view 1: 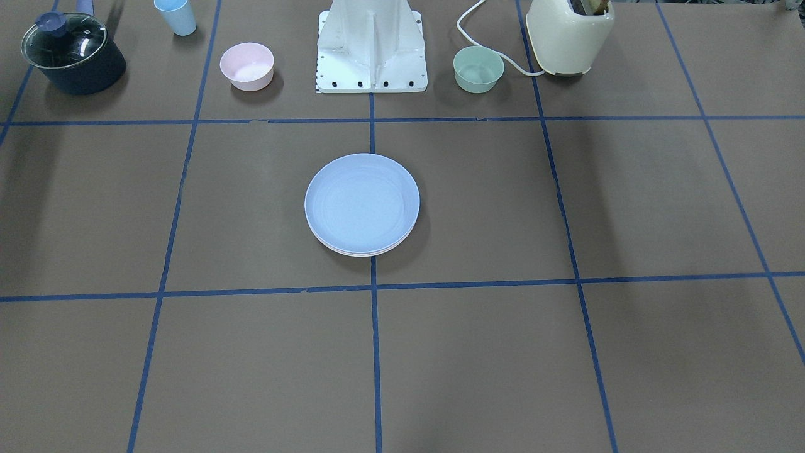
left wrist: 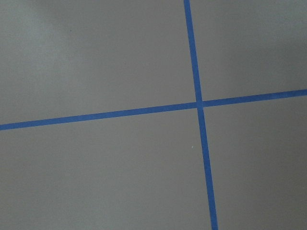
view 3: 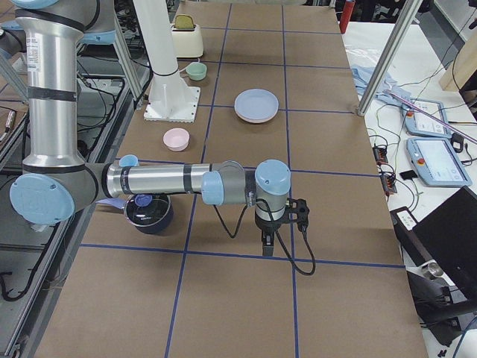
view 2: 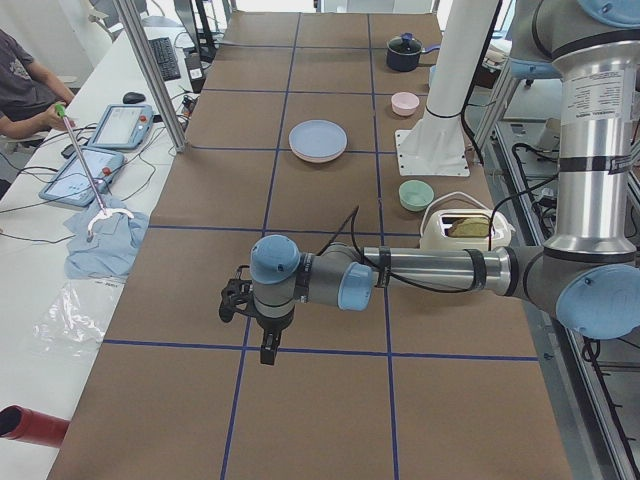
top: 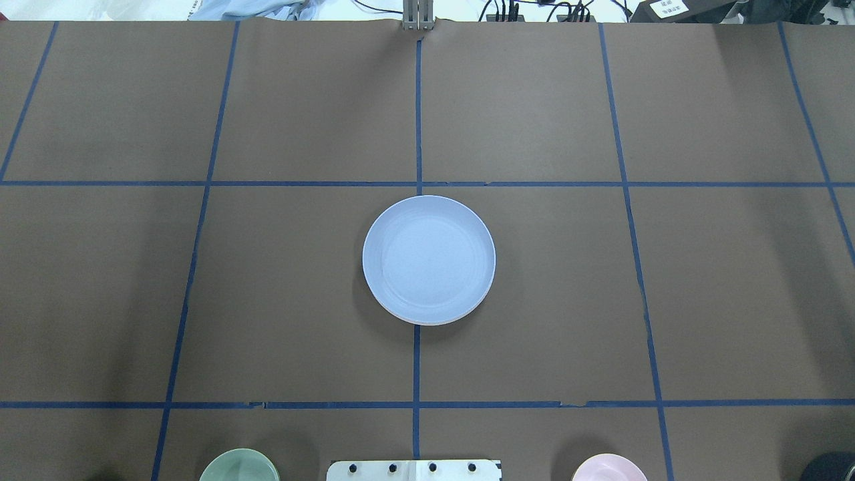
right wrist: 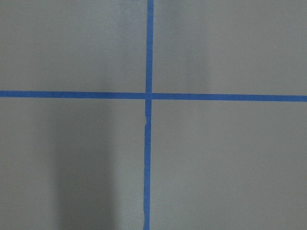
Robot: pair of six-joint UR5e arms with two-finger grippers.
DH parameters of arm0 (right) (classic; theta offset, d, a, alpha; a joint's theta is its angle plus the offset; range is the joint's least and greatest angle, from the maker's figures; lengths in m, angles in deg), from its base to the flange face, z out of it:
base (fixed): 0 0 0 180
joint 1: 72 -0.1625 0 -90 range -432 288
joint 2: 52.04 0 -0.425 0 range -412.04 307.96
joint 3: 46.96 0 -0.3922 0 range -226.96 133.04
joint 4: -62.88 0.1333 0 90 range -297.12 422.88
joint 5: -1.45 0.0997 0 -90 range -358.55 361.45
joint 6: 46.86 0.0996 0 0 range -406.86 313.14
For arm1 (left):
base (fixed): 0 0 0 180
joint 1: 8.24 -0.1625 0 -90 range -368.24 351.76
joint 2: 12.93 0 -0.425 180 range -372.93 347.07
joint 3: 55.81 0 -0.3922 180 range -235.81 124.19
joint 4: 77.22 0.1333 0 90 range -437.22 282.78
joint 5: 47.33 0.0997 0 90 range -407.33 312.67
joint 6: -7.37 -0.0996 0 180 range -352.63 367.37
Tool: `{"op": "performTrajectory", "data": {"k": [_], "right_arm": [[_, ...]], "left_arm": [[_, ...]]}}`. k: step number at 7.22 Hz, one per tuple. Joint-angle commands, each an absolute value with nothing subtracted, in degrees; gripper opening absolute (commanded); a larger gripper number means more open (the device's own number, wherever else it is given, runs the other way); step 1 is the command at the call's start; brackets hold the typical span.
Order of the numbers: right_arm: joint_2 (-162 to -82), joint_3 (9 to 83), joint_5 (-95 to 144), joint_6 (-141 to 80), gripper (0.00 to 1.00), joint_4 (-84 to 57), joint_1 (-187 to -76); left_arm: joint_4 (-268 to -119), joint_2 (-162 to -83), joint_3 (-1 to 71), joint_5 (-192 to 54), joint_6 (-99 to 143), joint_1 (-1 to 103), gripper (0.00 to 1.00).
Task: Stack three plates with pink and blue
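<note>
The light blue plate (view 1: 361, 201) lies on top of a stack at the table's middle; it also shows in the overhead view (top: 429, 257). Under it only thin pale pinkish and off-white rims (view 1: 363, 253) show; the rest of the pink and cream plates is hidden. My left gripper (view 2: 266, 350) shows only in the exterior left view, pointing down over bare table far from the stack; I cannot tell whether it is open or shut. My right gripper (view 3: 267, 246) shows only in the exterior right view, also far from the stack; I cannot tell its state. Both wrist views show only table and blue tape.
Along the robot's side stand a dark lidded pot (view 1: 72, 53), a small light blue cup (view 1: 176, 16), a small pink bowl (view 1: 246, 65), the robot's white base (view 1: 371, 50), a mint-green bowl (view 1: 478, 69) and a cream toaster (view 1: 569, 38) with its cord.
</note>
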State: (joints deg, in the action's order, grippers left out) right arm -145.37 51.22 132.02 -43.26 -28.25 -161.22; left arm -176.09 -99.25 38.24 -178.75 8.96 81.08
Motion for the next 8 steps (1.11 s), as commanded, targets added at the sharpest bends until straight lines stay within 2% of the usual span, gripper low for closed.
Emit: {"op": "performTrajectory", "data": {"k": [1, 8], "right_arm": [[-145.98, 53.23, 133.10, -43.25, 1.00, -33.17, -161.83], [-150.03, 51.57, 137.15, -44.13, 1.00, -32.57, -163.76]], "left_arm": [[-176.01, -99.33, 38.76, -178.73, 9.66, 79.49, 1.00], [-176.09, -99.15, 38.41, -178.64, 9.57, 78.25, 1.00]]}}
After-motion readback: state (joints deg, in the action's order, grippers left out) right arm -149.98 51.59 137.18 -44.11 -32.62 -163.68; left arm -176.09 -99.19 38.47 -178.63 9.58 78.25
